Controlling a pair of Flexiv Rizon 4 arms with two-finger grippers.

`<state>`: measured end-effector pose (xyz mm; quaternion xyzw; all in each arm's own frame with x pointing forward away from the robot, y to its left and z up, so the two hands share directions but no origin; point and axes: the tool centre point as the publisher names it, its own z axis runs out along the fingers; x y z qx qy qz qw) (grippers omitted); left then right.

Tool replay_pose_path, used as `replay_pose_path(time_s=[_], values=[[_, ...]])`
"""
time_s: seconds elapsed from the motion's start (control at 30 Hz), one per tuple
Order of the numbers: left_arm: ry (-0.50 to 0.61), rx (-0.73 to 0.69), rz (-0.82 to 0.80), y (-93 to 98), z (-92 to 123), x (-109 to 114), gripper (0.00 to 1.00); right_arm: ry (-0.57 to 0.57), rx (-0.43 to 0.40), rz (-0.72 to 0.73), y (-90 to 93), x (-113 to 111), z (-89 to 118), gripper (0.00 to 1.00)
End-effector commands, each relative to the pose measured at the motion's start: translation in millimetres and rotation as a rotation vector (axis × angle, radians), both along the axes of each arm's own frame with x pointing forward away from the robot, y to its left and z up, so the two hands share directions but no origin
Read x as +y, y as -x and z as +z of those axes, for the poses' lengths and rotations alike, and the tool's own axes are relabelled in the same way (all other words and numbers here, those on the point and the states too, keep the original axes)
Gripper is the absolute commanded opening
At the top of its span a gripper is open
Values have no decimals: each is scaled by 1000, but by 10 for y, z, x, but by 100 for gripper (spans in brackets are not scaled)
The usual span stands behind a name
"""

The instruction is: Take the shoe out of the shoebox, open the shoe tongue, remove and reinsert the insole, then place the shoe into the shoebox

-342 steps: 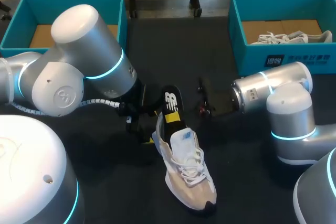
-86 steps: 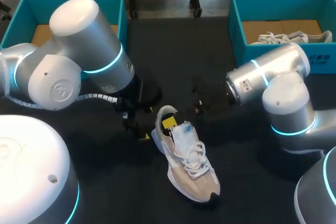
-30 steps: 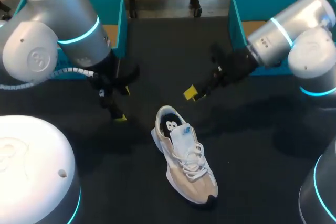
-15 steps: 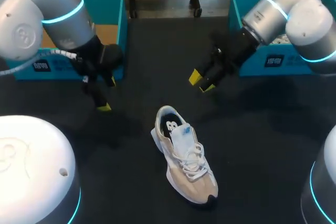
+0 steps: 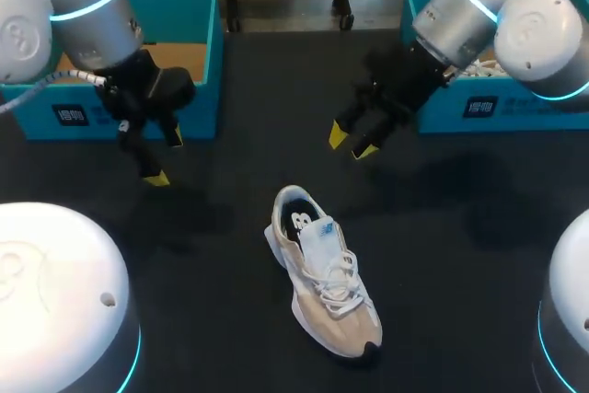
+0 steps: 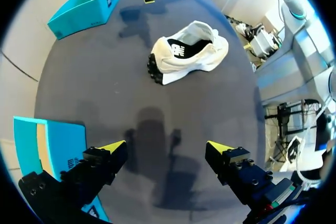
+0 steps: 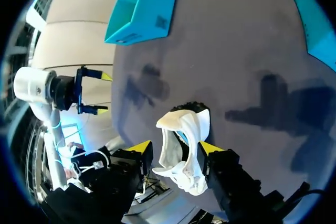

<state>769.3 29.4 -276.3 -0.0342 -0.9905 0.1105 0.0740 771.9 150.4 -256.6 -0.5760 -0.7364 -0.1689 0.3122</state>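
Note:
A beige and white sneaker (image 5: 324, 275) with white laces stands upright on the black table, heel toward the far side, with a dark insole inside it. The left wrist view shows the sneaker (image 6: 189, 53) well ahead of my left gripper (image 6: 166, 148). That left gripper (image 5: 164, 158) hangs open and empty beside the left teal shoebox (image 5: 201, 57). My right gripper (image 5: 350, 143) is open and empty above the table, behind the shoe's heel. In its own view the sneaker (image 7: 184, 129) lies below the right gripper (image 7: 174, 148), untouched.
The right teal shoebox (image 5: 442, 108) at the back right holds another pale shoe (image 5: 502, 66). Bare black tabletop (image 5: 230, 319) surrounds the sneaker. The left shoebox (image 7: 142, 9) and my left gripper (image 7: 89, 93) show far across the table in the right wrist view.
Both arms have lifted and drawn back from the shoe, the left gripper toward the left shoebox. The right gripper's fingers have moved further apart. The shoe has stayed put.

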Motion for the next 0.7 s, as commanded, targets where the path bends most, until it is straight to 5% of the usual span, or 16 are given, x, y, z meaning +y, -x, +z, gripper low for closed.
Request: replay_pose_path(time_s=[0.03, 0.43, 0.7], values=[[-18, 0, -43, -10, 67, 16, 100, 95, 1, -3, -31, 92, 19, 50], [25, -12, -209, -252, 347, 377, 100, 246, -12, -43, 81, 295, 57, 36], [22, 3, -256, -319, 426, 505, 100, 334, -29, -56, 167, 402, 155, 0]])
